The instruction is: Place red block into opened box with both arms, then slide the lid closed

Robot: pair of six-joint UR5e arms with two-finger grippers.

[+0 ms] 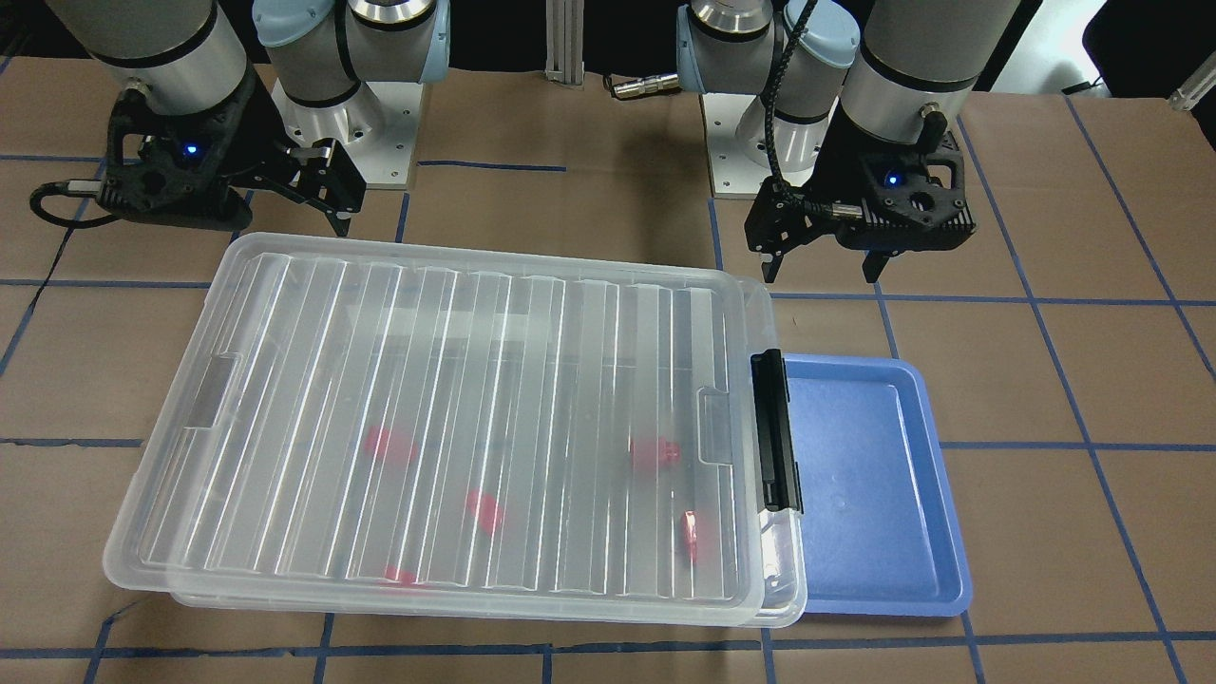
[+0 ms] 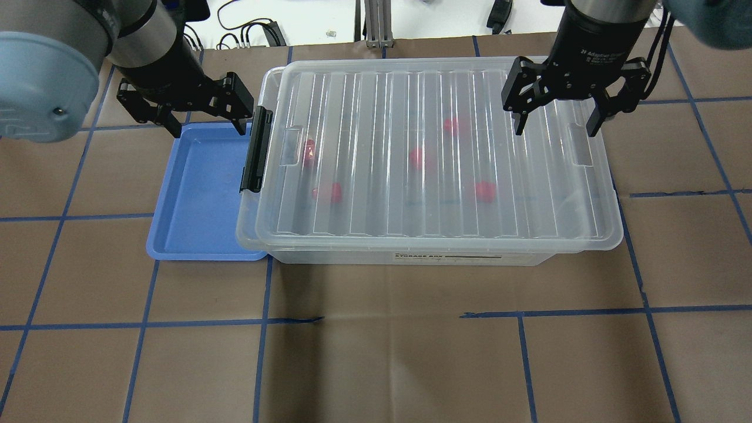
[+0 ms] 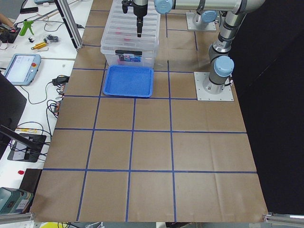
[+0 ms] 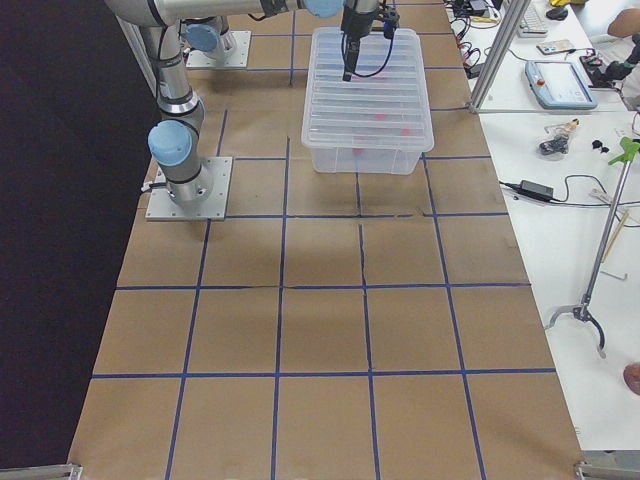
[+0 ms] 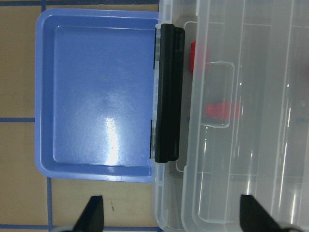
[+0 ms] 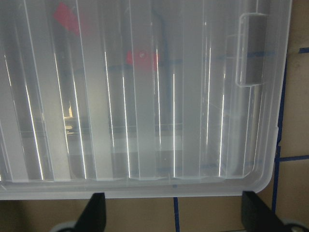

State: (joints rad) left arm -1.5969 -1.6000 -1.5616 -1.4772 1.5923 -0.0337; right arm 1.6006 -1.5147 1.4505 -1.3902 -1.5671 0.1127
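Plainly empty, fingers (image 2: 239,114) spread wide: left gripper (image 2: 207,121) by the box's (image 2: 411,257) latch (image 2: 257,150), right gripper (image 2: 556,126) over the lid (image 2: 376,176).

Overhead faces front view — box (image 2: 329,257) shared.

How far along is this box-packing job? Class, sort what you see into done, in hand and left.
Done: five red blocks lie in the box under the lid; the blue tray holds none. In hand: nothing; left gripper and right gripper hang open. Left: the lid seems short of the latch bar, so perhaps a final nudge.
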